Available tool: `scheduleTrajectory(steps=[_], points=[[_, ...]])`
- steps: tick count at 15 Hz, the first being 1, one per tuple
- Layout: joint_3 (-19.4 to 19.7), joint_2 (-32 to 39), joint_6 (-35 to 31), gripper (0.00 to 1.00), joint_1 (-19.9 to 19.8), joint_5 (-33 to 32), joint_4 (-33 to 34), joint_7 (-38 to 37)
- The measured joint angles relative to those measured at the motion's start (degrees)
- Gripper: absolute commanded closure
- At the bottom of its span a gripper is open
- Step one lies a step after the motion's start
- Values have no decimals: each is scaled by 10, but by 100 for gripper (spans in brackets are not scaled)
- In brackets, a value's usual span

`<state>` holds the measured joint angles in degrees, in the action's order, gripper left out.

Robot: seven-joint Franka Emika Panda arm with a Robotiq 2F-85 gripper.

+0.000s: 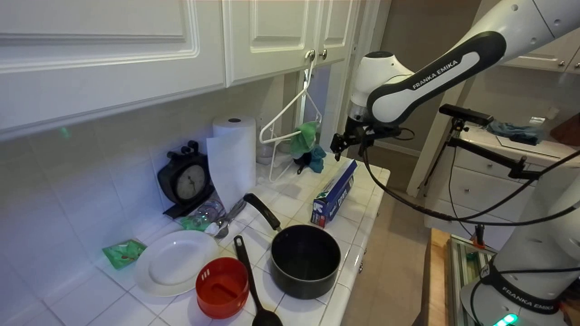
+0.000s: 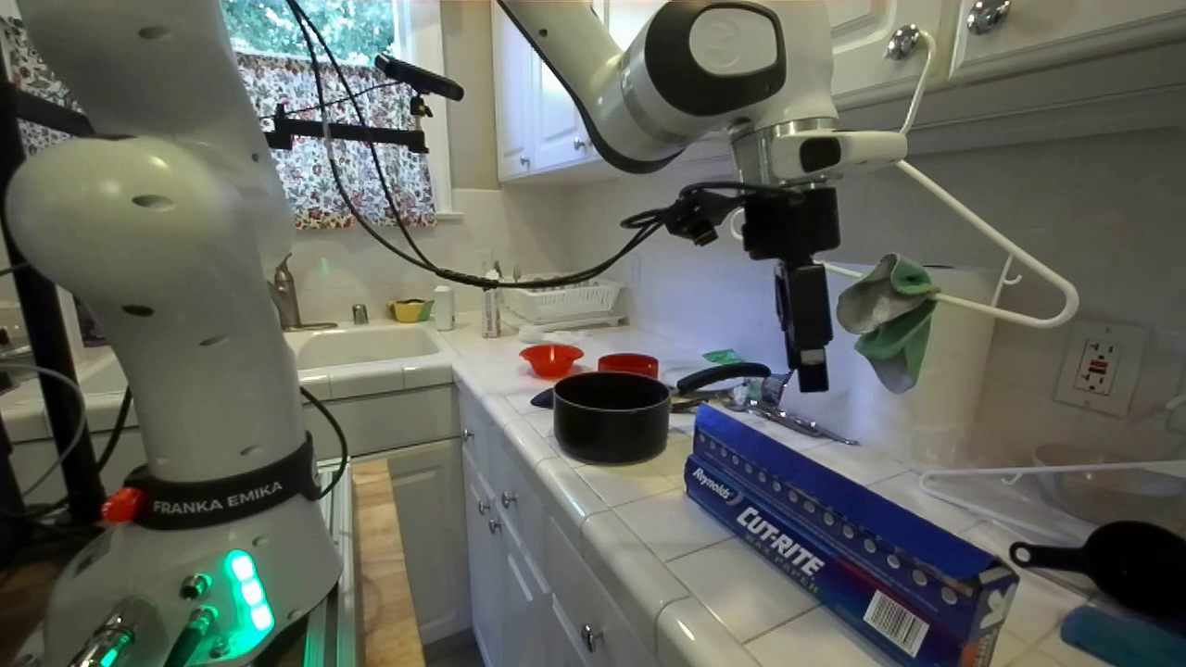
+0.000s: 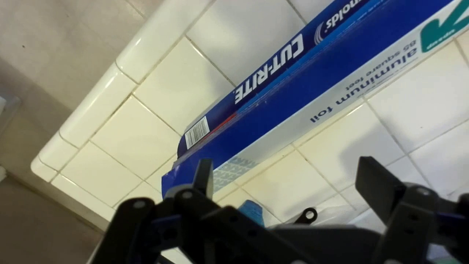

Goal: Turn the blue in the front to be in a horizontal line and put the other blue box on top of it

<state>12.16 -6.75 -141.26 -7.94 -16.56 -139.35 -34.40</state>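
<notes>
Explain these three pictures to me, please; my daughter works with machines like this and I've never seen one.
The white machine is a robot arm, and the black gripper at its end serves as a hand. Two pictures come from cameras placed outside it, showing the kitchen from different spots. The third comes from a camera on its wrist, so it looks down past the gripper's fingers.

The white tiled counter carries, among other things, a black pot, a white plate, a paper towel roll and two long blue boxes close together: a Cut-Rite carton and an aluminum foil box. Whether one sits on the other I can't say for certain.

Nothing is held: the fingers stand apart, with no box between them.
</notes>
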Motion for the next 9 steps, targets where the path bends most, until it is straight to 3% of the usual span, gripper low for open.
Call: scheduleTrajectory(steps=[5,9], points=[[-5,-41,0,0,-6,1,-20,158],[-7,-66,18,0,-9,7,-31,225]])
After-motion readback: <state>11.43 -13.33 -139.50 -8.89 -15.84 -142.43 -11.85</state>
